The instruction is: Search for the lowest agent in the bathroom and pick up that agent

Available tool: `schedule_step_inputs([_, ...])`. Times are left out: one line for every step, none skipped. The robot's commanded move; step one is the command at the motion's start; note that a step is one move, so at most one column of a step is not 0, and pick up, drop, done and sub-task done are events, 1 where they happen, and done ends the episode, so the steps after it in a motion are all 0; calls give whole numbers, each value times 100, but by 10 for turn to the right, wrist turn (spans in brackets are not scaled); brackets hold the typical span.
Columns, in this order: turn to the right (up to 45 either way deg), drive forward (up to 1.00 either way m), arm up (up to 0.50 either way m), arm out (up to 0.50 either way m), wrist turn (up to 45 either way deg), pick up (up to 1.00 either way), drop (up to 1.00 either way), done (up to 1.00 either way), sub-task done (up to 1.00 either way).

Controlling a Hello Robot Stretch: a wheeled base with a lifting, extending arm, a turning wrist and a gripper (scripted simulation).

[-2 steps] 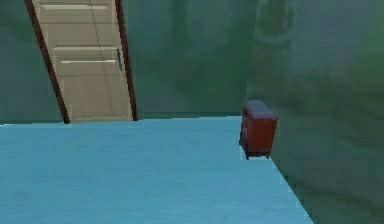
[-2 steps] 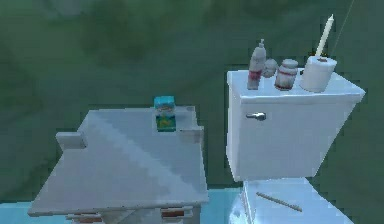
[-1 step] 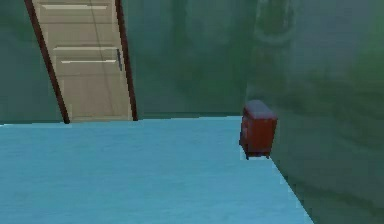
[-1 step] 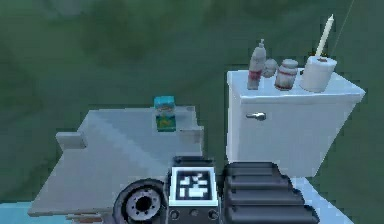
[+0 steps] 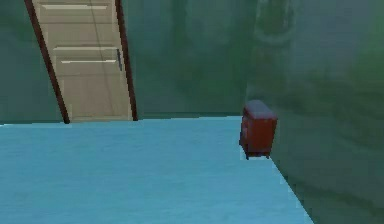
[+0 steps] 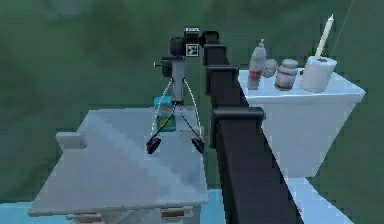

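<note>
Gripper [image 6: 175,146] points down from the extended arm [image 6: 236,130], blue box on the counter beyond the open fingers [image 6: 154,143].

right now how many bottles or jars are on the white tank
3: a tall bottle at the white tank's left end, a small one just right of it, then a jar. The arm may hide more.
</note>
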Motion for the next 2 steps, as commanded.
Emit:
schedule_step_inputs([0,0,0,0,450,0,0,0,0])
schedule_step_inputs([0,0,0,0,450,0,0,0,0])
